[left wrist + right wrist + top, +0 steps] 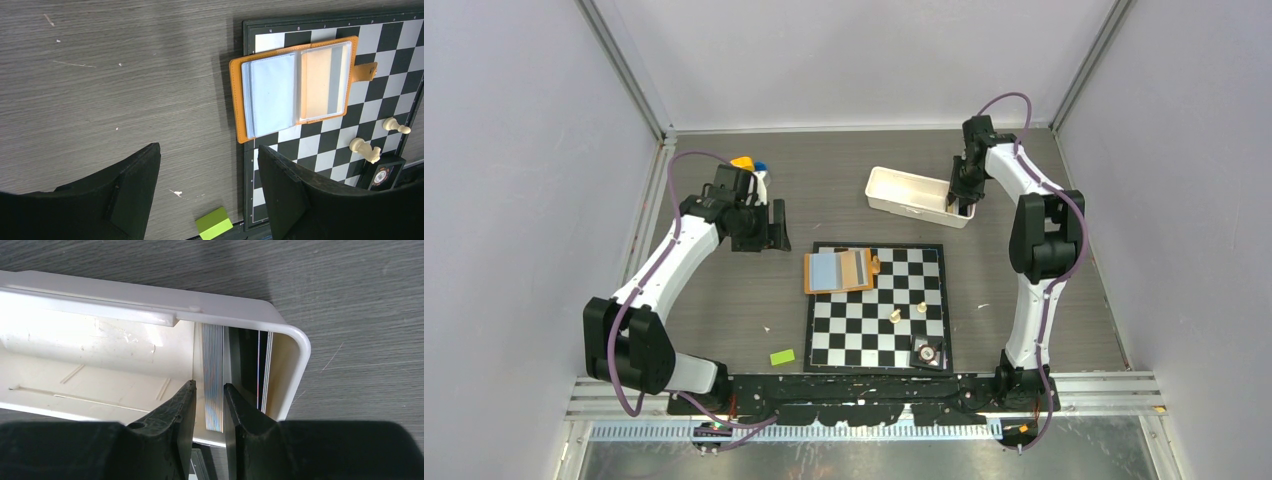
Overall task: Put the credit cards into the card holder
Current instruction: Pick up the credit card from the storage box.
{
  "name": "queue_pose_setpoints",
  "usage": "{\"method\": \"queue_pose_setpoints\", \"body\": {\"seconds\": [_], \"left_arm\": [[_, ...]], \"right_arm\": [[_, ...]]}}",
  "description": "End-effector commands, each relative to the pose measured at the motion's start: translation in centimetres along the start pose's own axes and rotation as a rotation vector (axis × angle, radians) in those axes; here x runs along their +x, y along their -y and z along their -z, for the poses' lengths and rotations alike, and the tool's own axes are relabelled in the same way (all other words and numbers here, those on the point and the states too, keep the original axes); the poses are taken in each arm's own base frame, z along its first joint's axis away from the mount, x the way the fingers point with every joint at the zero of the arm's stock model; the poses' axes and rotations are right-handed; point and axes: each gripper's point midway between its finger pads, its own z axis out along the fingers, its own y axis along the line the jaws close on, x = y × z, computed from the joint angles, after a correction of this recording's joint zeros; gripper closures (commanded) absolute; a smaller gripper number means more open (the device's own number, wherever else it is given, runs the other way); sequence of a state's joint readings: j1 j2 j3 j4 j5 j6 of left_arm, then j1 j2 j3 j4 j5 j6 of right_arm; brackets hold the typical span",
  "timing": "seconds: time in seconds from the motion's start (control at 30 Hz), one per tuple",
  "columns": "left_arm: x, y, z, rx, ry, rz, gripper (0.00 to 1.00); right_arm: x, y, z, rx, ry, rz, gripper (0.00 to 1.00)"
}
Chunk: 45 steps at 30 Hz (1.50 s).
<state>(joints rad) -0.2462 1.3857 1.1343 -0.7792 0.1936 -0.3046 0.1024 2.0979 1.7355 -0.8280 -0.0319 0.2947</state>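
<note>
The orange card holder [867, 270] lies open on the chessboard's far-left corner; it also shows in the left wrist view [239, 100]. A light blue card [272, 92] sits in its left clear pocket and a cream card [317, 82] in its right one. More cards [213, 355] stand on edge in the right end of the white tray [100, 310]. My right gripper [209, 385] straddles that stack with its jaws narrowly apart, a sliver of gap on the left side. My left gripper [207, 147] is open and empty over the bare table, left of the holder.
The chessboard [874, 335] holds two cream chess pieces [896, 316] and a small black box [926, 351]. A green block [782, 356] lies near the front edge. Orange and blue objects [749, 163] stand behind the left arm. A few more cards [265, 370] lean on the tray's end wall.
</note>
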Motion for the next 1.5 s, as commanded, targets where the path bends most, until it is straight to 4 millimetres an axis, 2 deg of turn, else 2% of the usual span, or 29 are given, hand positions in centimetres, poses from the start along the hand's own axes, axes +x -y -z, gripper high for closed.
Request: {"method": "queue_pose_setpoints", "body": {"seconds": [0.0, 0.3, 0.47, 0.87, 0.97, 1.13, 1.27, 1.3, 1.4, 1.47], "left_arm": [[-0.3, -0.2, 0.1, 0.002, 0.008, -0.012, 0.27], [-0.3, -0.2, 0.1, 0.003, 0.011, -0.013, 0.27], [-0.3, -0.1, 0.1, 0.005, 0.009, -0.013, 0.27], [-0.2, -0.1, 0.0, 0.006, 0.004, -0.011, 0.27], [-0.1, 0.1, 0.0, 0.015, 0.001, -0.004, 0.27], [-0.2, 0.3, 0.1, 0.017, 0.007, 0.028, 0.28], [-0.5, 1.1, -0.2, 0.057, 0.029, 0.086, 0.29], [-0.6, 1.4, -0.4, 0.07, 0.032, 0.099, 0.29], [-0.9, 2.1, -1.2, 0.105, 0.052, 0.134, 0.29], [-1.0, 2.9, -1.9, 0.143, 0.054, 0.157, 0.29]], "right_arm": [[-2.9, -1.7, 3.8, -0.07, 0.124, -0.009, 0.69], [-2.9, -1.7, 4.3, -0.074, 0.131, -0.011, 0.69], [-2.8, -1.3, 4.0, -0.056, 0.129, -0.014, 0.73], [-2.8, -0.6, 4.4, -0.017, 0.14, -0.008, 0.95], [-3.2, 0.5, 5.2, 0.045, 0.165, -0.01, 0.99], [-3.9, 1.0, 8.2, 0.072, 0.216, -0.002, 0.99], [-4.4, 1.4, 11.9, 0.095, 0.274, -0.003, 0.99], [-4.5, 1.3, 13.5, 0.089, 0.303, -0.004, 0.99], [-3.8, -0.2, 16.5, 0.006, 0.344, 0.001, 1.0], [-2.5, -2.5, 18.0, -0.123, 0.345, 0.01, 1.0]]}}
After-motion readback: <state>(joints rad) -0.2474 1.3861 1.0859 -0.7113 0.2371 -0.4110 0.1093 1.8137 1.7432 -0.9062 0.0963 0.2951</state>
